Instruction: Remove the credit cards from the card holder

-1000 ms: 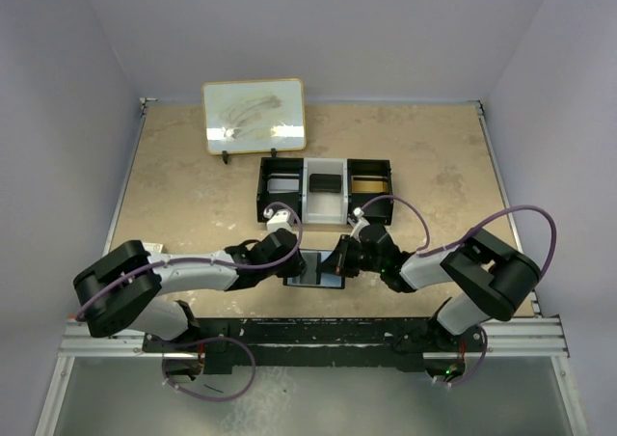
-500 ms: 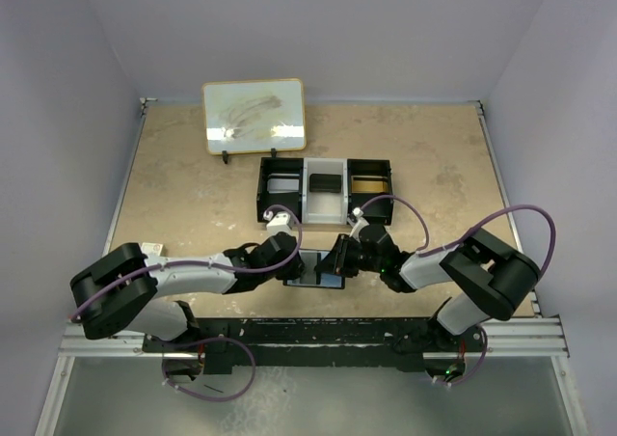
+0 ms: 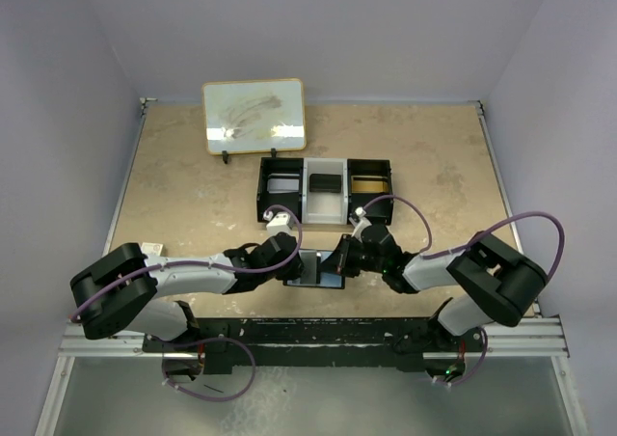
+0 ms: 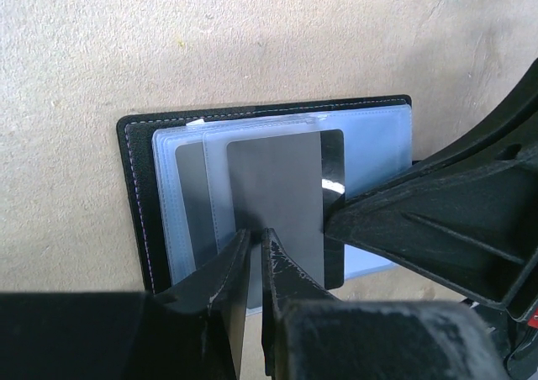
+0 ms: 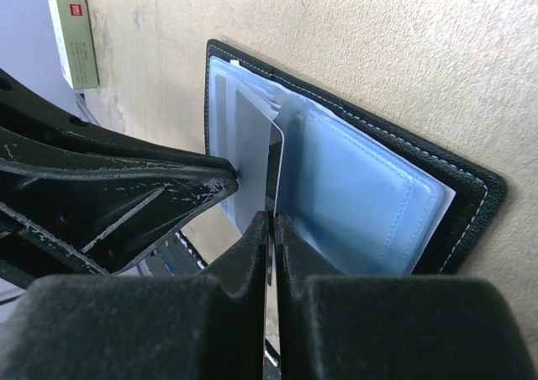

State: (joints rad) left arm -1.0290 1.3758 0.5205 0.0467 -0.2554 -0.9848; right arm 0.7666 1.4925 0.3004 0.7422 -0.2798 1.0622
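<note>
A flat black folding card holder (image 3: 318, 270) with shiny blue-grey plastic sleeves lies open on the beige speckled surface (image 3: 193, 195). It sits at the 6 o'clock side of a black-and-white three-compartment tray (image 3: 262, 190) and is clear of it. A gold-framed whiteboard (image 3: 254, 116) stands propped up at the tray's 11 o'clock, towards the far wall.

From above, the two arms meet over the holder. The left gripper (image 3: 292, 265) is at its 9 o'clock edge and the right gripper (image 3: 339, 260) at its 3 o'clock edge.

In the left wrist view, the holder's black stitched cover (image 4: 134, 195) rests flat with the clear sleeves fanned on top. A plain grey card (image 4: 277, 187) shows over them, and a darker card corner sits just behind it at 3 o'clock. The left gripper's jaws are drawn almost together on the face of the grey card. Whether they nip a sleeve or the card itself cannot be told. The right gripper's black fingertip touches the stack's 3 o'clock side.

In the right wrist view, the right gripper (image 5: 271, 224) has its jaws pressed tight on a thin card (image 5: 274, 157) seen edge-on. The card stands up between two sleeve pages. The left gripper's tip (image 5: 229, 178) presses against the pale page at 9 o'clock of that card. The blue padded pocket lies flat at 3 o'clock.
</note>
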